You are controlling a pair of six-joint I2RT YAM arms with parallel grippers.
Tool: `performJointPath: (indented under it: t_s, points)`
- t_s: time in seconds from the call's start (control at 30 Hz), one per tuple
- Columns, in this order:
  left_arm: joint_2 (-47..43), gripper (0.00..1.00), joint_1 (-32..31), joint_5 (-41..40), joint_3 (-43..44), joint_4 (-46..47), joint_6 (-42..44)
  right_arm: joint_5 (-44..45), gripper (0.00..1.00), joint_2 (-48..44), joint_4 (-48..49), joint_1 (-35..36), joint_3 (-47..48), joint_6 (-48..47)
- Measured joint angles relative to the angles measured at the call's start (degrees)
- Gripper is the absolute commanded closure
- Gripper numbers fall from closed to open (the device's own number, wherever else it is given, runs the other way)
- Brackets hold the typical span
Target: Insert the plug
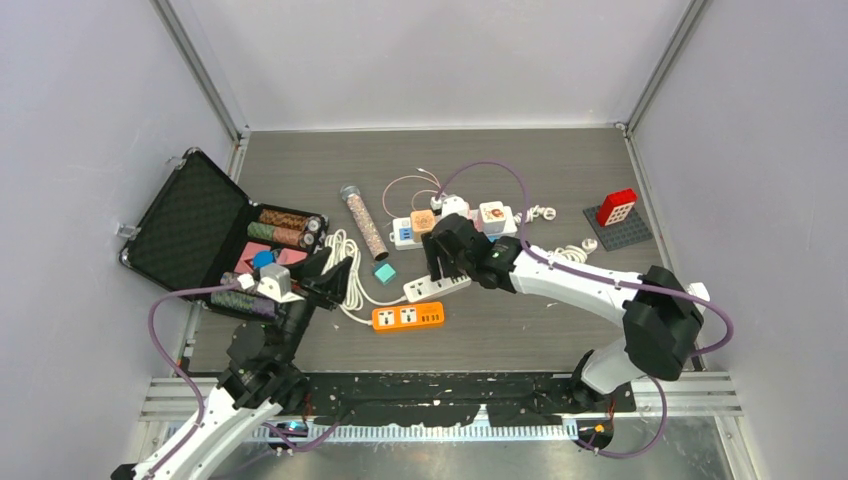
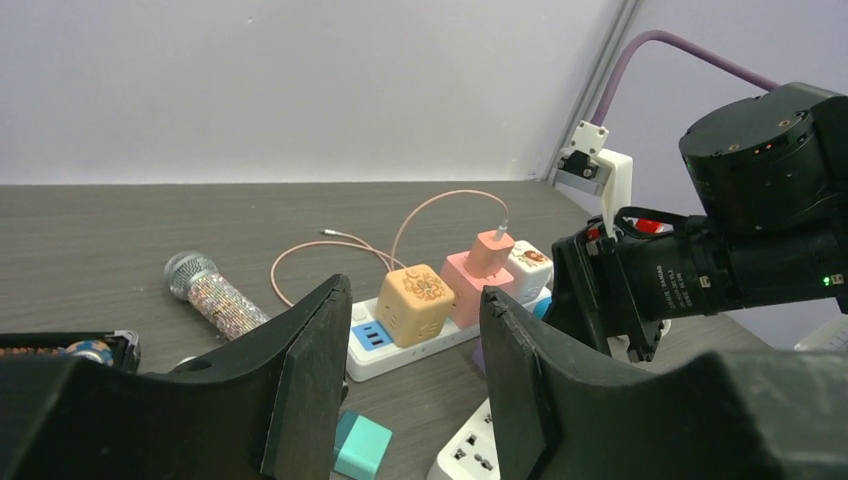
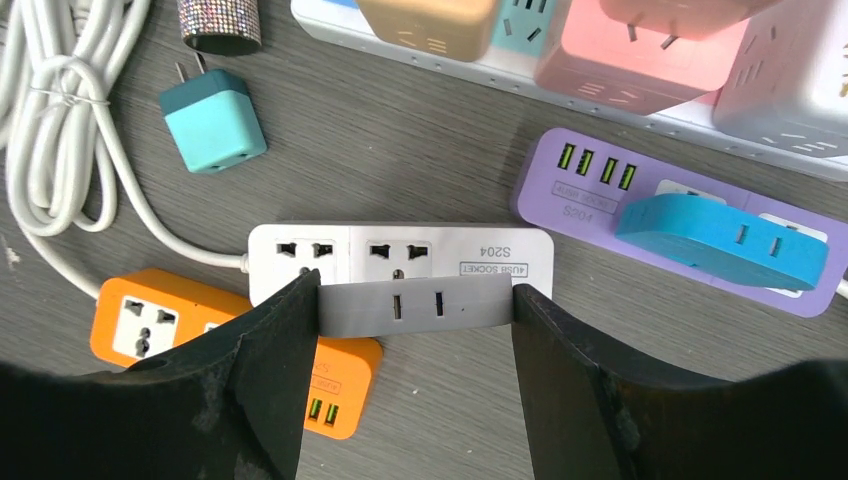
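Note:
My right gripper (image 3: 415, 300) is shut on a grey flat plug adapter (image 3: 415, 308), gripping its two ends. The adapter sits over the near edge of the white power strip (image 3: 400, 250), by its second socket; whether its pins are in a socket is hidden. In the top view the right gripper (image 1: 440, 262) covers the adapter above the white strip (image 1: 440, 287). My left gripper (image 2: 415, 320) is open and empty, to the left of the strips (image 1: 335, 275).
An orange strip (image 1: 408, 316) lies in front of the white one. A teal plug (image 3: 212, 120), a purple strip with a blue adapter (image 3: 690, 235), a long strip with cube adapters (image 1: 455, 222), a coiled cord (image 1: 345, 255) and an open case (image 1: 200, 220) lie around.

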Motion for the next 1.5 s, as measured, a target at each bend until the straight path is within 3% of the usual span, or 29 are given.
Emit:
performJointPath:
  t_s: [0.2, 0.4, 0.57, 0.83, 1.5]
  points:
    - [1.33, 0.44, 0.00, -1.29, 0.00, -0.22, -0.76, 0.50, 0.92, 1.51, 0.76, 0.70, -0.39, -0.24]
    - [1.38, 0.20, 0.00, -2.23, 0.00, -0.26, -0.96, 1.05, 0.92, 1.86, 3.43, 1.16, -1.73, 0.02]
    - [1.22, 0.11, 0.00, -2.40, 0.00, -0.33, -1.05, 1.66, 0.92, 4.11, 4.48, 1.25, -1.49, -0.07]
    - [0.59, 0.09, 0.00, -2.38, 0.02, -1.01, -2.34, 1.90, 0.92, 5.66, 4.59, 1.25, -0.07, -0.52]
    - [-0.07, 0.09, 0.02, -3.80, 5.42, -13.92, -7.23, 3.82, 0.93, 6.19, 2.58, 2.27, 1.60, -2.16]
